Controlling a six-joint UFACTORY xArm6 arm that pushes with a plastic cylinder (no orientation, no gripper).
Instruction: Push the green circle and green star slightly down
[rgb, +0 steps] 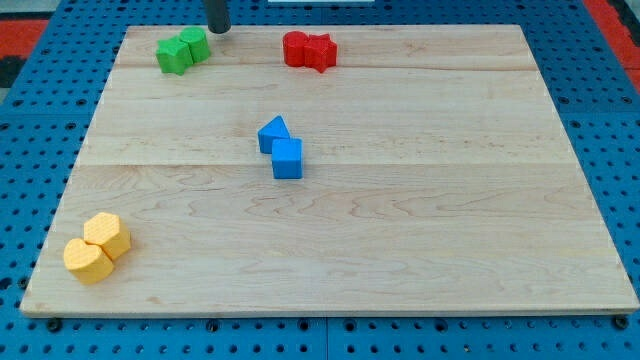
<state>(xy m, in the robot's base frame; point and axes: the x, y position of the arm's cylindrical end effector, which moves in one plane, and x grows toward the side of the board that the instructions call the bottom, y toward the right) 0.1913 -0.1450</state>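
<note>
Two green blocks sit touching at the view's top left: the green star (172, 55) on the left and the green circle (195, 44) to its upper right. My tip (217, 30) is at the board's top edge, just right of and slightly above the green circle, very close to it; whether it touches cannot be told.
Two red blocks (309, 50) touch at the top centre. A blue triangle (273, 134) and blue cube (287, 158) touch mid-board. Two yellow blocks (97, 247) touch at the bottom left. The wooden board (450, 200) lies on a blue pegboard.
</note>
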